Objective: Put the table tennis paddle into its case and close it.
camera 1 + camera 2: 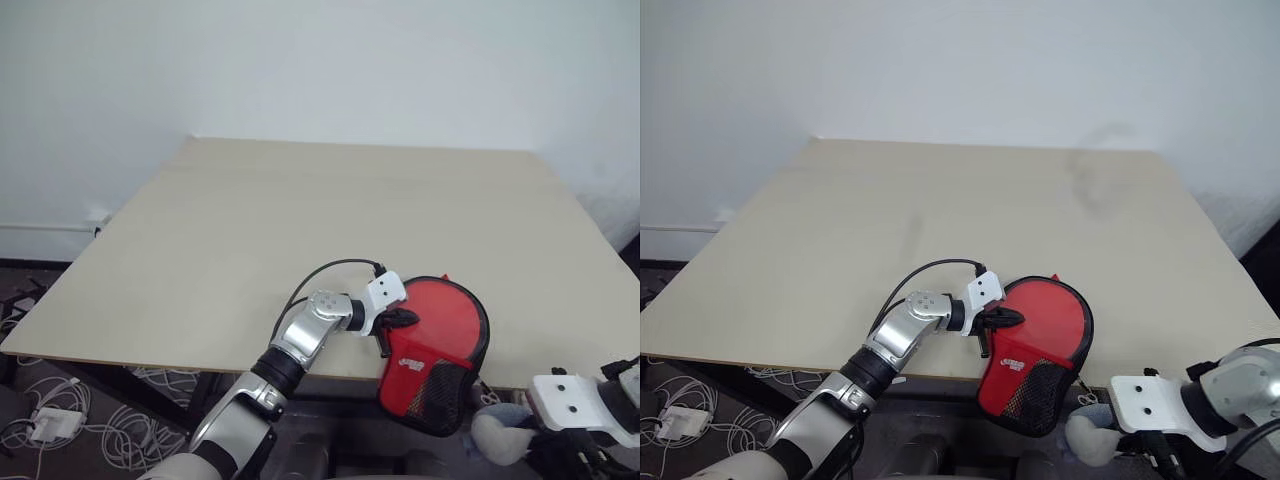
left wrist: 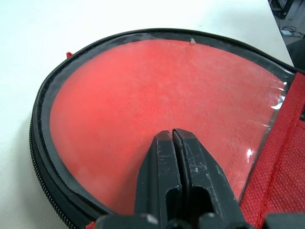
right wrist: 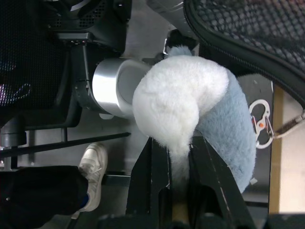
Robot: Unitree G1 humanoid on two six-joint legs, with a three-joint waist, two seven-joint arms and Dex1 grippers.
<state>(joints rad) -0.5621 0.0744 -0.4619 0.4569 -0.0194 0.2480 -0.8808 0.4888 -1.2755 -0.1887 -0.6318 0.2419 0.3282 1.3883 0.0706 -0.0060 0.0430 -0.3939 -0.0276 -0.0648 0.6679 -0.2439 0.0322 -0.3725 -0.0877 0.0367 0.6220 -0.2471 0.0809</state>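
The case [image 1: 425, 385] lies at the table's near edge. Its red flap with the white logo and black mesh pocket hangs over that edge. Inside the black zip rim lies the table tennis paddle [image 2: 143, 90], its round red face [image 1: 450, 312] up under a glossy film; the handle is hidden. My left gripper [image 2: 172, 133] is shut, its tips over the red face near the rim [image 1: 398, 320]. Below the table edge at the right, my right gripper [image 3: 171, 148] is shut on a fluffy white and pale blue pompom [image 3: 181, 105], also seen as a fluffy lump [image 1: 500, 435] beside the hanging flap.
The beige table [image 1: 250, 230] stretches back to a white wall. Cables and a power strip [image 1: 45, 420] lie on the floor at the left. A silver carabiner [image 3: 259, 121] hangs by the pompom. A person's white shoe [image 3: 93, 164] stands in front of the table.
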